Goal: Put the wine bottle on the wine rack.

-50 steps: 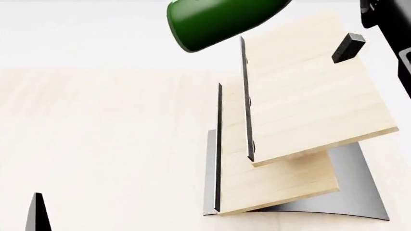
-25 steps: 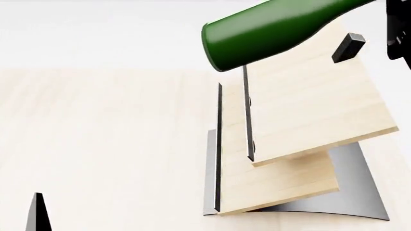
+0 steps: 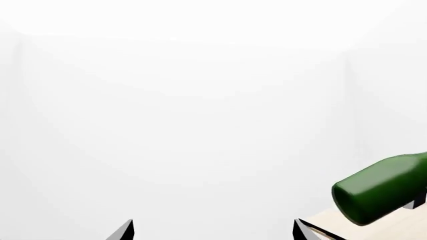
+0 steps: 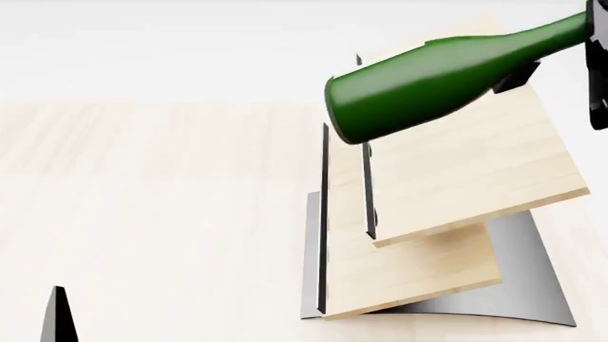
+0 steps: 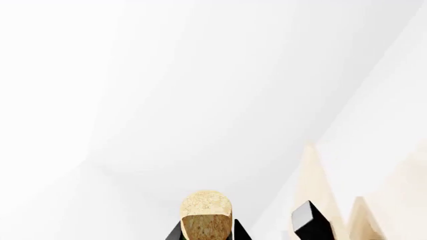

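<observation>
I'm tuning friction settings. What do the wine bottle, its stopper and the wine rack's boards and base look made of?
The wine bottle: glossy dark green glass, by its long highlights. Its stopper: speckled tan cork. The wine rack: pale matte wood boards with visible grain and thin dark edges, probably metal. Its base: smooth grey, likely brushed metal.

**Bottle slanted above the rack's upper board**

Your wine bottle (image 4: pixel 432 82) is dark green glass, lying nearly on its side, its round base toward the head camera's left and lower than its neck, which runs up to the right edge of that view. A tan cork (image 5: pixel 206 212) caps it. It crosses over the upper board of the wine rack (image 4: pixel 456 171). You have two slanted light-wood boards there with thin dark edges, a black peg (image 4: pixel 517 75) just behind the bottle's shoulder, and a curved grey base (image 4: pixel 532 285). Whether bottle and board touch cannot be told.
</observation>
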{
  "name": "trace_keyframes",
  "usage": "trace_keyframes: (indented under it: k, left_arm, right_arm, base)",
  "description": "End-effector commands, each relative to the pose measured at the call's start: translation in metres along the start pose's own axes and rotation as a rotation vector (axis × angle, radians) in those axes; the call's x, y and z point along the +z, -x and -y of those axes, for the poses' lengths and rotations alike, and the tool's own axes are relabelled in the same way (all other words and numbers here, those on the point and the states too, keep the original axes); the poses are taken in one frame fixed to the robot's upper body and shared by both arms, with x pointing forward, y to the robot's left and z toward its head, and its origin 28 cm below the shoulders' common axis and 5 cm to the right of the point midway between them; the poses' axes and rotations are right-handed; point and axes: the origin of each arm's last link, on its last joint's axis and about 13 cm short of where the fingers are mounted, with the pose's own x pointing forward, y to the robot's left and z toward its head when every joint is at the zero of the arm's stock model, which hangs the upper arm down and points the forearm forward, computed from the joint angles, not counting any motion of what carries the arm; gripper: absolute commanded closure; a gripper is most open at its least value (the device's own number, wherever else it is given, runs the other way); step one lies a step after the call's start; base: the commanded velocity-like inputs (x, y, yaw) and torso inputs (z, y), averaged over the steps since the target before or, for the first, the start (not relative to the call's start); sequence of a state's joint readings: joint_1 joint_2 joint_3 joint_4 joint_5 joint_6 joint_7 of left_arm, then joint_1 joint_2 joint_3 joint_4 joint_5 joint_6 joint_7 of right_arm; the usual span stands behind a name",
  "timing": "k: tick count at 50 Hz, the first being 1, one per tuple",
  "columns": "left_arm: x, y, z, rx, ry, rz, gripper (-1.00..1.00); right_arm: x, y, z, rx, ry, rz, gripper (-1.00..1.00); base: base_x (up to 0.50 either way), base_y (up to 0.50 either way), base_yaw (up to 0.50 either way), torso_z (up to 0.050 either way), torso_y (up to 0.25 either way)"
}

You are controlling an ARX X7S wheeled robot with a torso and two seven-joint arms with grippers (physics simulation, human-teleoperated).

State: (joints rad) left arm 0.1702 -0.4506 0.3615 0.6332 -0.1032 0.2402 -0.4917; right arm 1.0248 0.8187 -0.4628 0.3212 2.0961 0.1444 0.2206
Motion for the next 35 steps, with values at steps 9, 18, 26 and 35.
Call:
trace_keyframes:
  k: [9,18,26,35]
  left_arm:
    - [0.0,0.0,0.0,0.0,0.001,-0.002,-1.0]
    - [-0.001,0.0,0.0,0.0,0.0,-0.003,-1.0]
    - [-0.001,0.0,0.0,0.0,0.0,-0.003,-1.0]
    - [-0.001,0.0,0.001,-0.002,-0.001,-0.004,-1.0]
  right_arm:
    - [0.014,0.009,0.0,0.023,0.021,0.044,1.0]
    - [0.014,0.012,0.006,0.013,0.022,0.05,1.0]
    - [0.012,0.013,0.013,-0.002,0.022,0.048,1.0]
    - [0.01,0.016,0.022,-0.021,0.018,0.047,1.0]
  base:
    - [0.0,0.0,0.0,0.0,0.001]
    - [0.0,0.0,0.0,0.0,0.001]
    - [0.0,0.0,0.0,0.0,0.0]
    - [0.0,0.0,0.0,0.0,0.001]
